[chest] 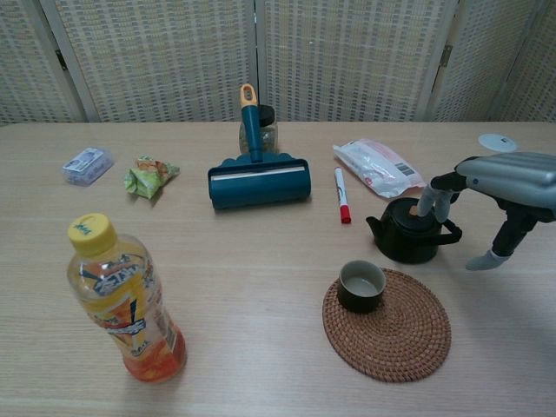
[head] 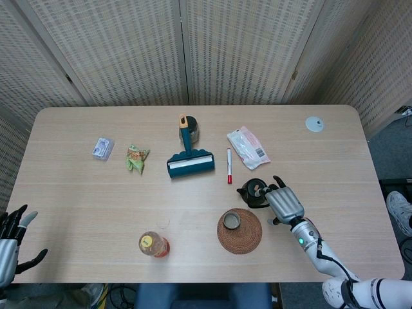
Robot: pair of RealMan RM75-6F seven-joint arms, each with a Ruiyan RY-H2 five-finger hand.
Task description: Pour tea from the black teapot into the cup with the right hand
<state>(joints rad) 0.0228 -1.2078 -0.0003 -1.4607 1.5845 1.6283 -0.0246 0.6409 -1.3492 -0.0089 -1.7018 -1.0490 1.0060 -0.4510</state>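
Chest view, right hand (chest: pixel 499 187) spread over black teapot (chest: pixel 410 231), fingers apart

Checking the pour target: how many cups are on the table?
1. The cup stands on the woven coaster's left part, in front of the black teapot. None looks hidden.

Just under the fingers (chest: pixel 432 201) of the right hand (chest: pixel 495 182), whose grey shell has a smooth metallic sheen, the black teapot (chest: pixel 412 230) looks glossy. Near them, the coaster (chest: pixel 401 334) is rough woven fibre on the matt wood-grain table (chest: pixel 261 287).
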